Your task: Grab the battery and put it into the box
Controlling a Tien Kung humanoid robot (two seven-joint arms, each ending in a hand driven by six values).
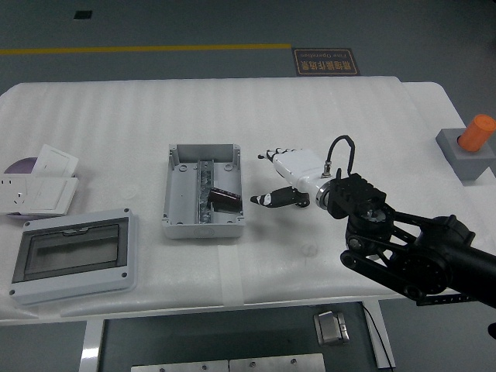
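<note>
An open grey box point(180, 198) stands at the middle of the white table. A dark battery point(223, 200) lies inside it, against its right wall. My right hand point(277, 177) is to the right of the box, just above the table. Its fingers are spread and hold nothing. The thumb point(271, 198) points toward the box. The black right arm point(403, 244) comes in from the lower right. The left arm is out of view.
A grey enclosure with a dark clear lid point(71, 254) lies at the front left. White socket plates point(40, 186) lie at the far left. A grey block with an orange cylinder point(468, 147) stands at the right edge.
</note>
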